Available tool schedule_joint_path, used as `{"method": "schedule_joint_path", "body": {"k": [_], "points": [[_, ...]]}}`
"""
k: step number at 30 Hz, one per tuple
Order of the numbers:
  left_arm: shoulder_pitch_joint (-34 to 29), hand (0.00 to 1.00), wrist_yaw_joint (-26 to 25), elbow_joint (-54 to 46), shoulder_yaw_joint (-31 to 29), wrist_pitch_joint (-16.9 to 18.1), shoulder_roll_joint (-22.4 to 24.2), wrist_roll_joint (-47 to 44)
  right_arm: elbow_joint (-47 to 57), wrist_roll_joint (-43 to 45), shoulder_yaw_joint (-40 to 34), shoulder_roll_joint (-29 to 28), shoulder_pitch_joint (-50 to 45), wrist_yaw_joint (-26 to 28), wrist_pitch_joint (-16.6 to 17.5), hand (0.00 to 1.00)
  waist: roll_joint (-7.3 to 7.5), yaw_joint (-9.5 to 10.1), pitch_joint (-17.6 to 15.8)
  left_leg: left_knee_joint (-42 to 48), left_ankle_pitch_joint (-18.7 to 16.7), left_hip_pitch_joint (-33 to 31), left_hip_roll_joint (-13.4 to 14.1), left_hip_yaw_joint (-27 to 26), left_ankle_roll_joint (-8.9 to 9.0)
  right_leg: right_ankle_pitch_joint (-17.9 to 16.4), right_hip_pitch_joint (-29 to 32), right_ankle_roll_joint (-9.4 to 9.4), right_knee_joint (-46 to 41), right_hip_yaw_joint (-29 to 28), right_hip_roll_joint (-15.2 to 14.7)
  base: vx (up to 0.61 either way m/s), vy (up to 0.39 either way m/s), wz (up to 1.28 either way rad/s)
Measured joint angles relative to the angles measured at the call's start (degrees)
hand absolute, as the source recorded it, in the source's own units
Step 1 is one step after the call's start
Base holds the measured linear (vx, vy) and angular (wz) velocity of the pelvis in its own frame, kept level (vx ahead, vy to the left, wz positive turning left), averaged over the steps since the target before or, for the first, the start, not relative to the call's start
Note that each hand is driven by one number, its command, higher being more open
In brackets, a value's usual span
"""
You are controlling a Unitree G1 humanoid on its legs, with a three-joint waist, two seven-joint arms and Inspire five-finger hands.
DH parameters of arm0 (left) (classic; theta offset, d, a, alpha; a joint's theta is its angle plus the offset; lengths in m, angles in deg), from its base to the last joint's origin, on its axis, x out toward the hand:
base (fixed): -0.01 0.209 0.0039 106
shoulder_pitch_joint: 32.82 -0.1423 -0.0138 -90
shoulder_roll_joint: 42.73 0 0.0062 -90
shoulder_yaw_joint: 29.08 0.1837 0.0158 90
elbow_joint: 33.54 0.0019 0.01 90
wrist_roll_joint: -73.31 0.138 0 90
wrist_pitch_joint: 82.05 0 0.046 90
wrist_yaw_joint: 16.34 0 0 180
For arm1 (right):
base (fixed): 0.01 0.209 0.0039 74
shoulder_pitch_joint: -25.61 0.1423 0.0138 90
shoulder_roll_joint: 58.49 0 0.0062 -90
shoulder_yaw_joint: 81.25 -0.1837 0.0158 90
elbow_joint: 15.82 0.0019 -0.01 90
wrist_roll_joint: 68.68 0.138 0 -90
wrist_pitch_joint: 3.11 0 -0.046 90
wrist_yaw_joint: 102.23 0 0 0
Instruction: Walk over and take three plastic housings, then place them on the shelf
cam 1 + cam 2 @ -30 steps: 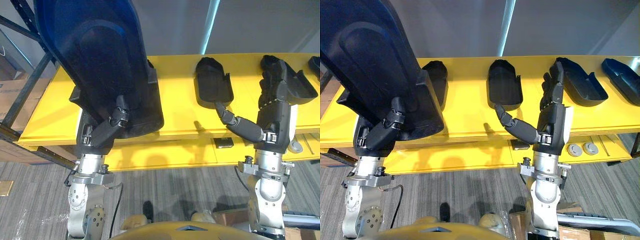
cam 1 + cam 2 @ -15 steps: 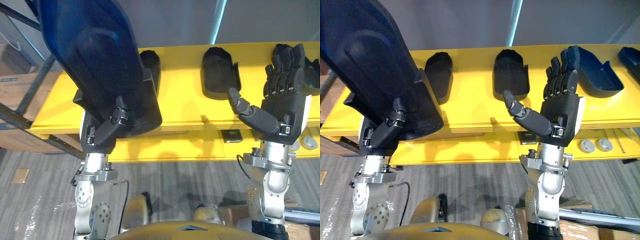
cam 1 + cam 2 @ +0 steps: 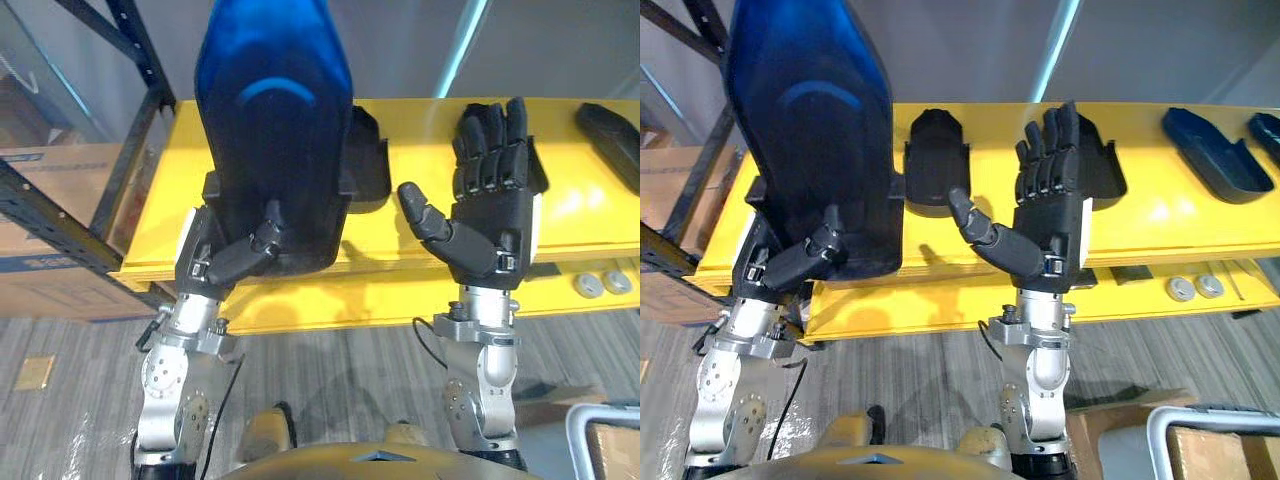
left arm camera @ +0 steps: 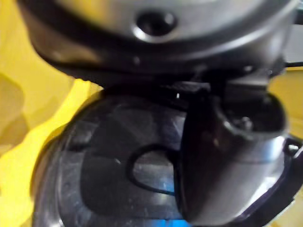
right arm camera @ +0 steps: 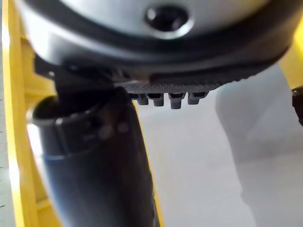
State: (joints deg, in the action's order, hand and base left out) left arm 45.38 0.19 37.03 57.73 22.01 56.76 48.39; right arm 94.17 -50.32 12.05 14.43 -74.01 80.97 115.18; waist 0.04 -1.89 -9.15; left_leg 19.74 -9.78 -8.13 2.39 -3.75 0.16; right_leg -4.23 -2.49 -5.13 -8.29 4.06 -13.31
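The left hand (image 3: 235,262) is gripping a dark-blue plastic housing (image 3: 272,120). The right hand (image 3: 495,215) is hovering open before the yellow shelf (image 3: 580,200).

1. Bright and even, lit from overhead; pale glare on the yellow shelf (image 3: 585,200) toward the right;
2. Blue sheen high on the held housing (image 3: 272,90);
3. Soft shadows along the shelf's front lip;
4. Thin cyan light strip (image 3: 468,45) glowing on the wall.
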Motion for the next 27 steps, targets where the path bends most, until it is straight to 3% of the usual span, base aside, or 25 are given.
{"method": "schedule_joint_path", "body": {"k": [3,8,11,18,21,27], "points": [[-0.09,0.0,-2.28,-0.07,-0.03,0.0,1.53,0.22,0.0,0.09,-2.91,0.62,-1.16,-0.03,-0.14,1.0,-2.02,-0.03,0.43,-1.18,0.75,0.58,-0.24,0.81,0.79,0.55,-2.33,-0.21,2.26,0.81,0.86,0.03,-0.046,0.18],[-2.52,0.0,-4.88,-1.62,0.47,-0.01,2.22,0.38,0.12,-0.13,-4.45,1.67,-0.91,-0.18,-0.13,1.0,-2.24,0.0,0.63,-8.55,5.12,3.79,1.38,1.53,3.35,0.57,-2.59,-0.24,2.32,1.99,2.82,-0.03,-0.116,0.06],[-3.78,0.0,-10.3,-1.74,-0.3,-0.02,3.03,4.12,0.48,0.02,-5.01,2.07,-1.04,0.02,-0.5,1.0,-2.18,0.01,0.62,-12.43,7.51,5.54,2.45,1.27,4.54,0.54,-2.63,-0.21,2.57,1.99,3.57,-0.1,-0.1,-0.07],[-5.28,0.0,-21.93,-0.94,-10.68,-0.31,5.22,14.95,2.61,3.65,-4.49,2.6,-4.6,4.17,-2.38,1.0,-2.45,-0.72,0.64,-19.03,11.58,7.65,2.78,0.81,5.14,-0.43,-2.49,-0.45,3.26,2.3,4.3,-0.1,-0.051,0.01],[-2.02,0.0,-26.21,5.7,-14.7,-0.23,3.34,16.39,2.56,5.68,-2.7,2.76,-4.87,4.94,-3.14,1.0,-3.37,-1.16,1.1,-21.51,14.03,7.81,2.87,0.81,5.1,-0.52,-0.99,-0.56,1.99,2.75,4.32,-0.06,-0.011,0.1],[2.46,0.0,-26.54,16.84,-15.58,-0.26,0.85,12.24,0.27,5.55,1.8,3.78,-4.81,8.24,-5.54,1.0,-3.93,-1.56,1.22,-24.07,16.52,8.82,1.98,-0.45,4.89,-2.59,2.88,-1.54,-4.3,1.13,3.11,-0.04,0.009,-0.06]]}}
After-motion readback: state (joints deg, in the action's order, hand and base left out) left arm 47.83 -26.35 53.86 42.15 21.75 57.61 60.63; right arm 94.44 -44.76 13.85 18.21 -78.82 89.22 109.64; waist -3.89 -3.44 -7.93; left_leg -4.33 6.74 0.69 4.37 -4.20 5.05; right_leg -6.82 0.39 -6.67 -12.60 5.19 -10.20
